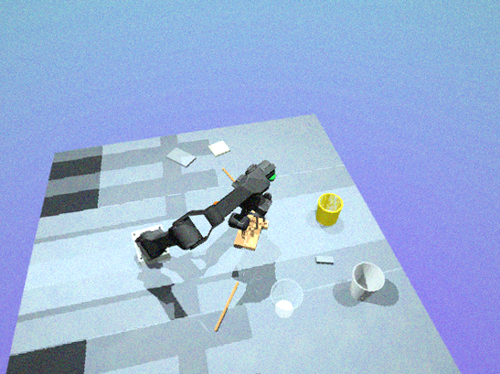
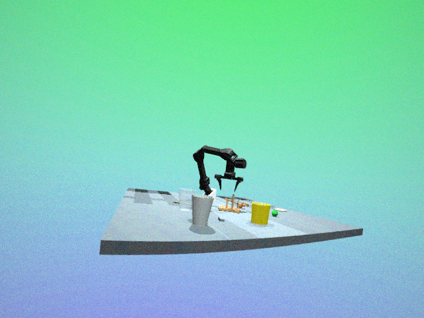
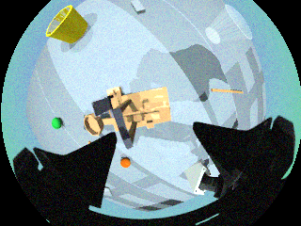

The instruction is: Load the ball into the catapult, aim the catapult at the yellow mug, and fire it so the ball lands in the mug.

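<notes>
Grey slab table against a hazy colour-gradient backdrop; angular wooden catapult, ribbed yellow mug; the black gripper's fingers stand apart, empty.

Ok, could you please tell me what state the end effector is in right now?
End effector: open, nothing between its fingers, raised above the wooden catapult.

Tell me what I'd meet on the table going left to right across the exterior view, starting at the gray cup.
Gray cup, small gray block, yellow mug, green ball.
</notes>
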Motion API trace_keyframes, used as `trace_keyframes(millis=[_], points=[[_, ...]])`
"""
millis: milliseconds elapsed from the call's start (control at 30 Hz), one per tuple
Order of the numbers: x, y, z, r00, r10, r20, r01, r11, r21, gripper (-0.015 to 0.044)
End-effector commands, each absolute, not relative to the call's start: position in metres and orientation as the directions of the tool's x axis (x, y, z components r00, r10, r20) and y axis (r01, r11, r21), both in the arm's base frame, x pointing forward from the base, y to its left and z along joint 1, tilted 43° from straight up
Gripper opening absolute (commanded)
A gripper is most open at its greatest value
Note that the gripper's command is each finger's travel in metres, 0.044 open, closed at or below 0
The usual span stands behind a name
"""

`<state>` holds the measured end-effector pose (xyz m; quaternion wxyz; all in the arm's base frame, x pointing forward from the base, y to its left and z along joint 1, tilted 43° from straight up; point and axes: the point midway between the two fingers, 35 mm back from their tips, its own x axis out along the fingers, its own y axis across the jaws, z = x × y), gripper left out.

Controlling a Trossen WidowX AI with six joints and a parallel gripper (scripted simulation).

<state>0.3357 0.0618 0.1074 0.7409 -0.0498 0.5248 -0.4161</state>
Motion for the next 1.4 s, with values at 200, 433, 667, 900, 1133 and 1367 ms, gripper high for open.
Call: trace_keyframes(millis=[200,433,667,900,1133,1367], points=[[0.3351,0.0627,0.1091,0.104,-0.669,-0.736,0.814,0.482,-0.324,0.0440],[0.3348,0.0632,0.1098,0.104,-0.669,-0.736,0.927,0.333,-0.171,0.0440],[0.3345,0.0636,0.1105,0.104,-0.669,-0.736,0.986,0.164,-0.009,0.0440],[0.3342,0.0641,0.1112,0.105,-0.669,-0.736,0.988,-0.014,0.153,0.0440],[0.3339,0.0645,0.1119,0.105,-0.669,-0.736,0.932,-0.192,0.307,0.0440],[0.3337,0.0648,0.1124,0.105,-0.668,-0.736,0.867,-0.300,0.397,0.0440]])
